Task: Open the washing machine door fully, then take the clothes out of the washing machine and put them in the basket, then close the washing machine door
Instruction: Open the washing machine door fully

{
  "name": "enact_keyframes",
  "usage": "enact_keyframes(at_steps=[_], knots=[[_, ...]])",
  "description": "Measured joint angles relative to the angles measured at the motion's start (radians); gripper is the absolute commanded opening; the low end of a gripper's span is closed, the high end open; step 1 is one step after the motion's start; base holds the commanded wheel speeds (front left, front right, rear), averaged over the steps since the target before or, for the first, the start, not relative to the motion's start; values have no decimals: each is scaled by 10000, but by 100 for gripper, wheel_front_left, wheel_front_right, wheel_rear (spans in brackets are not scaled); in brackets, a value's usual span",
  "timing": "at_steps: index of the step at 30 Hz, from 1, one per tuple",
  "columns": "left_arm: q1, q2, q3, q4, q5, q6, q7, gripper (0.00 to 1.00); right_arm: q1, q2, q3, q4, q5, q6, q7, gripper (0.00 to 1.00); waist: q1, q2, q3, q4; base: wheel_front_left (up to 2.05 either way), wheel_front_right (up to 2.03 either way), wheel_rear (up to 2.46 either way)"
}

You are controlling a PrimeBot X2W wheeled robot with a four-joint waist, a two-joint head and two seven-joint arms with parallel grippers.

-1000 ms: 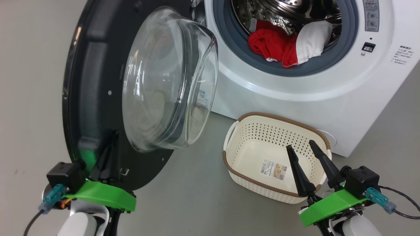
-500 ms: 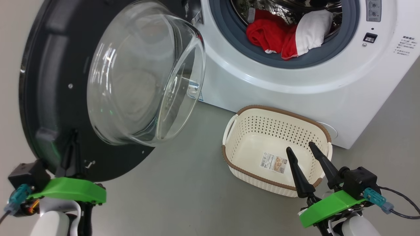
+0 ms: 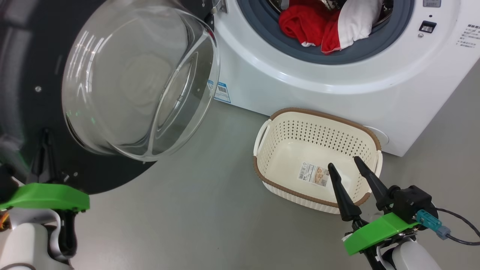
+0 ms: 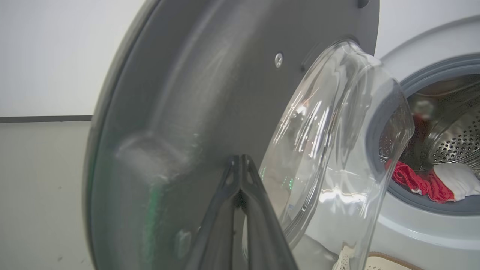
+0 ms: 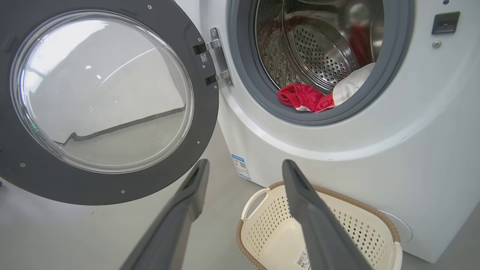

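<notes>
**Washing machine** (image 3: 300,93): white front-loader standing on a grey floor (image 3: 210,210). The round opening is uncovered. It shows a grey rubber ring (image 3: 262,33) and, in the right wrist view, a perforated steel drum (image 5: 322,48). A blue sticker (image 3: 221,92) sits low on the front panel, on the hinge side.

**Washing machine door** (image 3: 123,82): swung wide open on the robot's left of the opening. It hangs on a metal hinge (image 5: 213,62). The dark inner face and the bulging clear glass bowl are turned outward toward the robot.

**Clothes** (image 3: 300,24): a red bundle with a white part on its right. It lies at the bottom of the drum mouth and rests on the lower curve of the grey ring.

**Basket** (image 3: 318,114): cream with perforated sides and a brown rim, upright on the floor just beside the machine's front, below the opening. A paper label (image 3: 314,175) lies on its bottom.

**Left gripper** (image 4: 240,159): fingers pressed together with nothing between them. The tips lie at the lower dark face of the door, beside the glass. They are pushing the door further open. A green mount (image 3: 48,197) sits beneath it.

**Right gripper** (image 3: 343,162): fingers spread apart and holding nothing. It hangs over the near right corner of the basket and points toward the machine.
</notes>
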State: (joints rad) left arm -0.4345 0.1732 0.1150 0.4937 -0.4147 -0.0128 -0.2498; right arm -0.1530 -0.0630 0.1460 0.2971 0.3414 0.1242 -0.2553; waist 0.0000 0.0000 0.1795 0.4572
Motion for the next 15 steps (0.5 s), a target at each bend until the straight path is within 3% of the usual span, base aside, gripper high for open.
enact_keyframes(at_steps=[15], knots=[[-1150, -322, 2105, 941, 1047, -614, -33, 0, -593, -267, 174, 27, -105, 0, 0, 100, 0, 0, 613, -187, 0, 0, 0]])
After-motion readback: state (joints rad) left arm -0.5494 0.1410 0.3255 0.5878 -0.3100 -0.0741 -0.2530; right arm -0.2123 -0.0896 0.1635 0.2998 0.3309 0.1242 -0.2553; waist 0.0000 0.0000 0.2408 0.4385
